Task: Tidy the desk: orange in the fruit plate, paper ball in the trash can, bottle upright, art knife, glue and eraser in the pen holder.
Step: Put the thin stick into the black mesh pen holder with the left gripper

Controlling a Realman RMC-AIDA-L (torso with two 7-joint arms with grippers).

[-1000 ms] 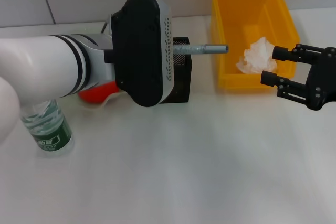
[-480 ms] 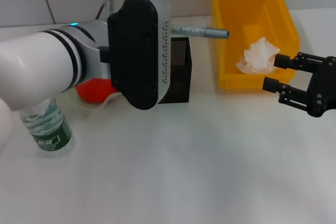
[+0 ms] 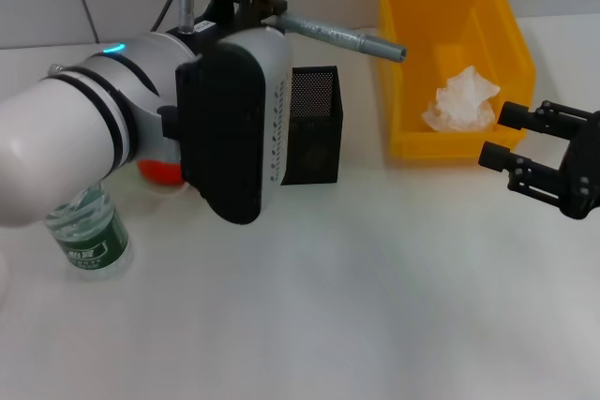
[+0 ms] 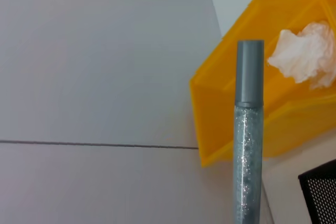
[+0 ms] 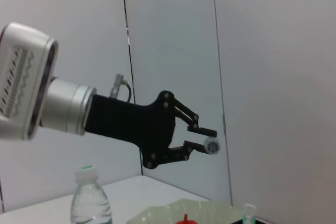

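My left gripper (image 3: 267,8) is raised above the black mesh pen holder (image 3: 312,125) and is shut on the glue, a grey glittery tube (image 3: 343,37) pointing toward the yellow trash can (image 3: 405,63). The same tube (image 4: 248,145) fills the left wrist view. The paper ball (image 3: 461,100) lies inside the can. My right gripper (image 3: 514,140) hovers open and empty by the can's front right corner. The bottle (image 3: 89,233) stands upright at the left. The orange (image 3: 153,171) peeks out behind my left arm. The art knife and eraser are out of view.
In the right wrist view the left gripper (image 5: 203,139) holds the tube end-on above the fruit plate's pale rim (image 5: 157,212), with the bottle (image 5: 90,203) beside it. A tiled wall runs behind the desk.
My left arm has risen and turned, lifting the glue tube higher and tilting it. The right gripper has drifted slightly to the right and down.
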